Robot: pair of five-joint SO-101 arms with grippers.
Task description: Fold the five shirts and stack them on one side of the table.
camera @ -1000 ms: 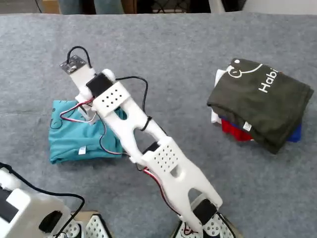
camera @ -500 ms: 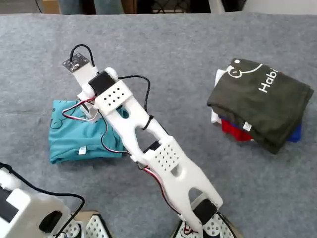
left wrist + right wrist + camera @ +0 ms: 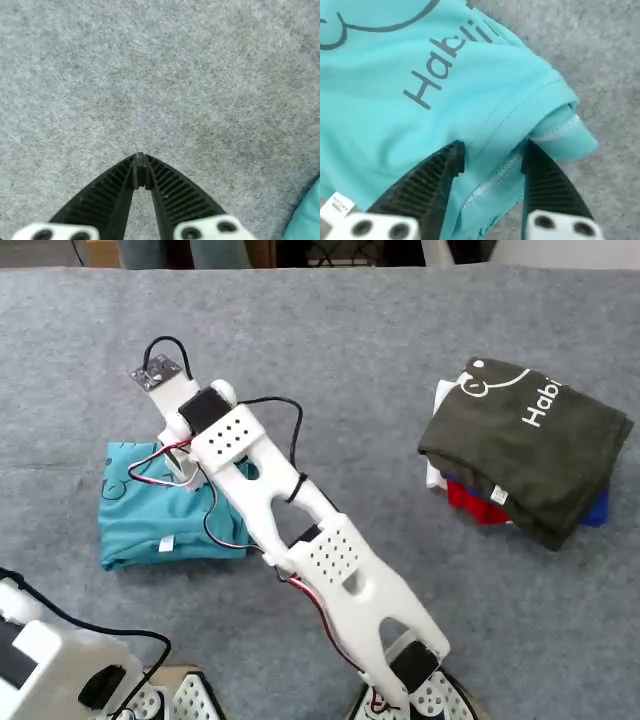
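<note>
- Slightly further to the right than before: the right arm.
- Right gripper has its jaws apart astride a fold of the teal shirt; left gripper is closed, empty.
- Teal shirt lies folded near the left edge.
- Stack sits by the right edge; the teal shirt probably goes on last.

One teal shirt, perhaps four stacked shirts

You have bare grey table along the far side and through the middle, between the teal shirt on the left and the stack of folded shirts on the right. The right arm slants across the near middle and blocks that path. The left arm crowds the near left corner.
</note>
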